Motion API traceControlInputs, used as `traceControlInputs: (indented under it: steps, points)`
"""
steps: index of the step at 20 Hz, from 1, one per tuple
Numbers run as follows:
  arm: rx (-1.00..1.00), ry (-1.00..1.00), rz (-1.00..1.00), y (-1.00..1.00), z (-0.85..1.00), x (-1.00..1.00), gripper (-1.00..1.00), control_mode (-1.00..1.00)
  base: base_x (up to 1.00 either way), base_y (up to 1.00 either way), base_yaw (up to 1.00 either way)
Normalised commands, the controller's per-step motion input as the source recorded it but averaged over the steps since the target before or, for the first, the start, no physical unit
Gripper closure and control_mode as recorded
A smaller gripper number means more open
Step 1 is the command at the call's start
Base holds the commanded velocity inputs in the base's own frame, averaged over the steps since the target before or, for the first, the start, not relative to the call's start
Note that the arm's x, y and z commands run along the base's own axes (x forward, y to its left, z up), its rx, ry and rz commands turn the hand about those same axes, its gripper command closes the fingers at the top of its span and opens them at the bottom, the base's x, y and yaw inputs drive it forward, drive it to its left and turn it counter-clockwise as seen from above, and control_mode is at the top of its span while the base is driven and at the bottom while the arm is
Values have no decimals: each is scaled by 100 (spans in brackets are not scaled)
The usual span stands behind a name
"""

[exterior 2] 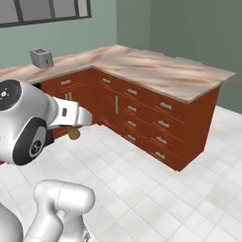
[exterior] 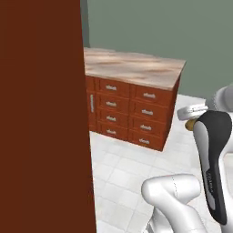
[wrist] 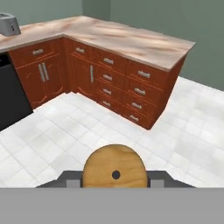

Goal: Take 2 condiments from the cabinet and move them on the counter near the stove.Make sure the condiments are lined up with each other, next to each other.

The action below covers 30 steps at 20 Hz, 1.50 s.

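The hand (wrist: 114, 180) is clamped on a small light-brown wooden shaker bottle with a tan round top (wrist: 114, 168), held up in the air over the white tiled floor (wrist: 87, 135), well apart from any surface. Beyond it, far across the floor, stands the L-shaped beige-pink marble-look tabletop (wrist: 131, 41) on red-brown wooden drawer fronts with short silver handles (wrist: 131, 87), a small grey toaster (wrist: 8, 24) at its far left end. In the left base view a tall red-brown wooden panel (exterior: 43, 113) stands near on the left.
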Motion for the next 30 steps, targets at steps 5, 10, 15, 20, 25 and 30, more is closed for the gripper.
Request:
traceControlInputs:
  steps: [5, 10, 15, 20, 25, 30]
  points:
    - [0, 0, 0, 0, 0, 0, 100, 100, 100, 15, 37]
    - [0, 0, 0, 0, 0, 0, 100, 100, 34, 0, 93]
    - [0, 0, 0, 0, 0, 0, 100, 100, 0, 0, 100]
    - [0, 0, 0, 0, 0, 0, 100, 100, 5, -47, 76]
    - [0, 0, 0, 0, 0, 0, 100, 100, 0, -72, 33]
    - [0, 0, 0, 0, 0, 0, 100, 100, 72, -43, 67]
